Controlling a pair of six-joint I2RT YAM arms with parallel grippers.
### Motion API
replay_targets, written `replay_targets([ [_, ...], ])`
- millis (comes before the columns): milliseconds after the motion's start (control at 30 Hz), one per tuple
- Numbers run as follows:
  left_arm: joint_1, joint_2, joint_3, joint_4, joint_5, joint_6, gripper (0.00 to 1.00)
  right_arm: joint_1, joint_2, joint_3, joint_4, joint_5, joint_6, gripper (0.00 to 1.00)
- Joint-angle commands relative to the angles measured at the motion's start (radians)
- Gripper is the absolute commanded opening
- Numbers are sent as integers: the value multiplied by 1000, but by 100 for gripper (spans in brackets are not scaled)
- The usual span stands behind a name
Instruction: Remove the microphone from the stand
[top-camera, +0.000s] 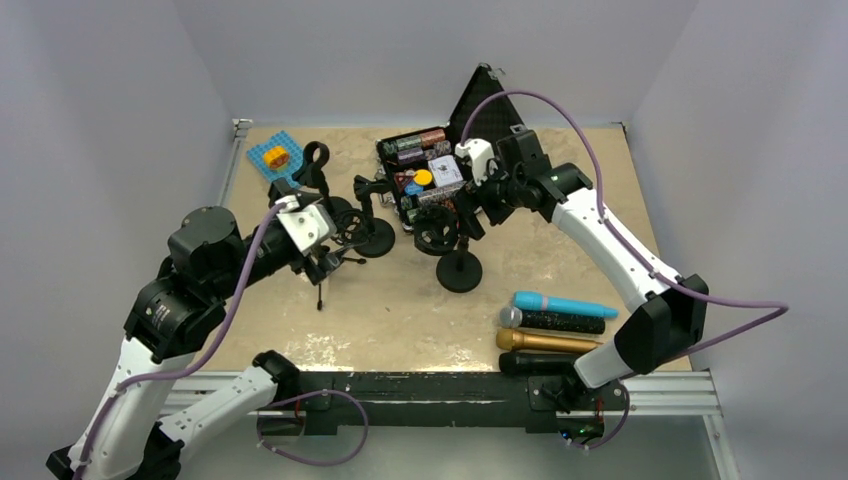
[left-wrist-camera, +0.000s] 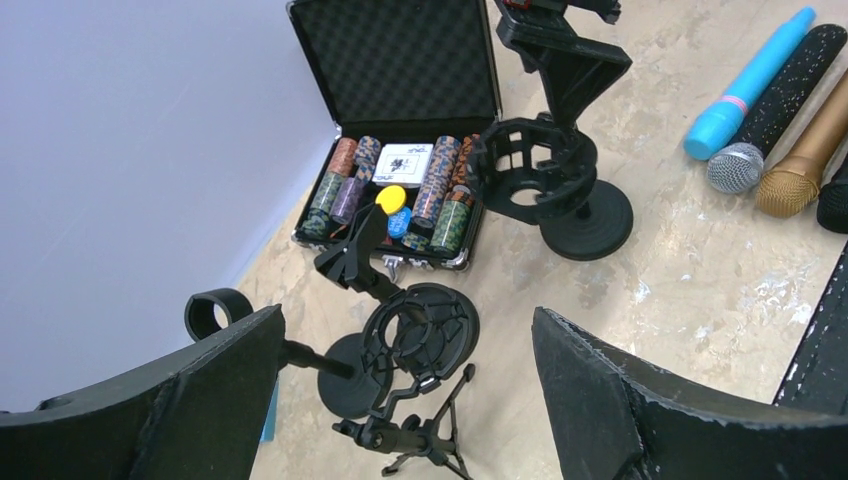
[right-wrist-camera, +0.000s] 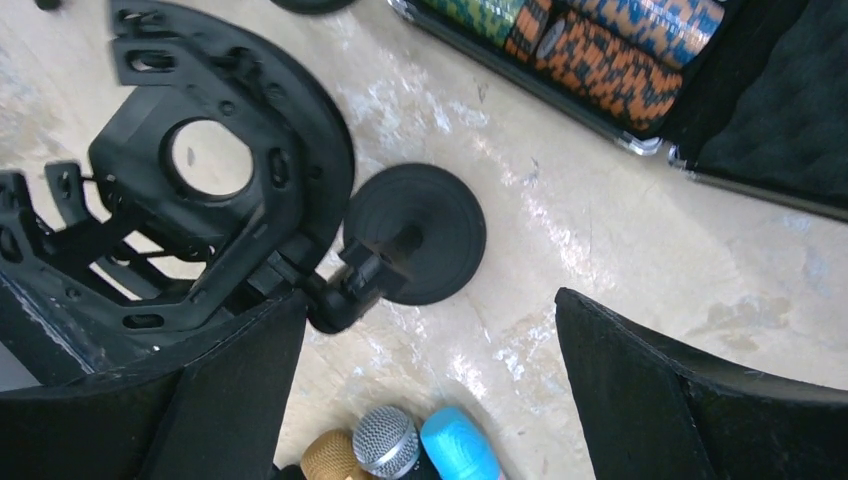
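Evidently the lifting-out looked finished: the shock mount (right-wrist-camera: 205, 160) under the right gripper (right-wrist-camera: 430, 310) showed bare table through its ring. The mounts in the left wrist view, below the left gripper (left-wrist-camera: 408, 330), stood empty too. Both grippers had their jaws spread wide with nothing between them.

So the step in hand, as I judged it, was to draw clear. The good way was to rise straight before swinging away. The right fingers (right-wrist-camera: 690, 400) hung just beside the mount and its round base (right-wrist-camera: 415, 235), and a sideways brush could have tipped the stand. The left arm needed the same care over the small tripod stand (left-wrist-camera: 410, 440).

The four microphones (top-camera: 550, 322) lay flat on the table (top-camera: 400, 310) at about four o'clock in the top view. They were side by side, heads toward nine o'clock, well apart from every stand. From twelve to six they ran: a bright blue one (top-camera: 565, 303), a black glittered one with a silver mesh head, a gold one (top-camera: 545, 341), and a plain black one (top-camera: 540, 363) nearest the rail (top-camera: 440, 385).
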Motion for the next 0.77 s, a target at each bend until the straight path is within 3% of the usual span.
replay_targets([
  [0,23,-11,-33,22,6,8,97,4,22,-56,-11,53,-16,99],
  [200,53,-42,-89,16,-26,-15,97,2,0,-65,-4,64,0,98],
  [467,115,-90,-157,58,-173,-197,98,-10,-120,209,-17,192,68,99],
  [733,133,-88,-217,136,-122,-272,97,-11,-236,328,-59,220,83,99],
])
